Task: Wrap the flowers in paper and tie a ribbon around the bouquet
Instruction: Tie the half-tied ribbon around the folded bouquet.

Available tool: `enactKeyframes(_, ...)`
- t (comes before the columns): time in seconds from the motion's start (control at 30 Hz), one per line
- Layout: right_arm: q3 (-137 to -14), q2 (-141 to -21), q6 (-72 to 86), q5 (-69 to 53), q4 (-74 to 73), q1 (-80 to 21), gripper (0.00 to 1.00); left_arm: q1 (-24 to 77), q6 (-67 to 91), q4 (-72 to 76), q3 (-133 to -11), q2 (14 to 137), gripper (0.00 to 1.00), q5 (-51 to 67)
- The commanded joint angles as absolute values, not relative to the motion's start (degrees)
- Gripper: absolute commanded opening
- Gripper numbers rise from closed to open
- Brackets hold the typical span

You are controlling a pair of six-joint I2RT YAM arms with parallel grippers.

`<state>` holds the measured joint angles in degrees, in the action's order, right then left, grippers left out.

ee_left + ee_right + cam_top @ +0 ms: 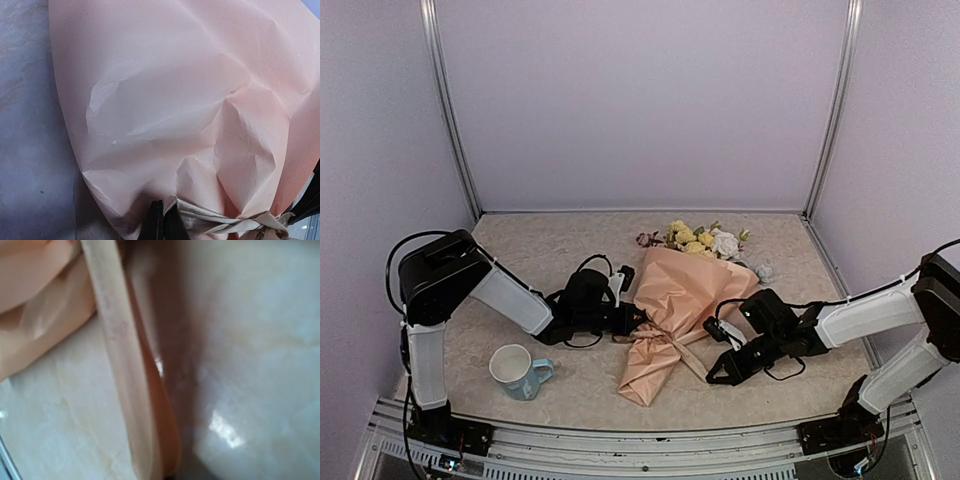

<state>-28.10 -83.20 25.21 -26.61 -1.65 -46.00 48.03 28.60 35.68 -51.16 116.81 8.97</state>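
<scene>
- We found the left arm stretched low, the left pincer pinched tight onto the ribbon, the bouquet just ahead of it.
- The right arm lay low, the right pincer pinched onto a ribbon strand.

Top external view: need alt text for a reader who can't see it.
A peach-paper bouquet lies on the table, flowers pointing away, cinched with a tan ribbon near its lower end. The left gripper is shut at that waist and the right gripper shut on a ribbon tail; a pale blue mug stands front left.
</scene>
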Motion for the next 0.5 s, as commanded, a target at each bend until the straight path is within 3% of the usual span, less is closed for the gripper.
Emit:
enactKeyframes(0.0,-25.5,-81.9,25.8,-26.7,-5.0,-46.3,0.0,47.4,24.8,29.7,-51.1,115.1,0.0,1.4)
enactKeyframes(0.47,-24.2,-80.7,27.6,-26.8,-4.4,-46.4,0.0,47.6,23.9,28.3,-51.3,116.1,0.0,1.5)
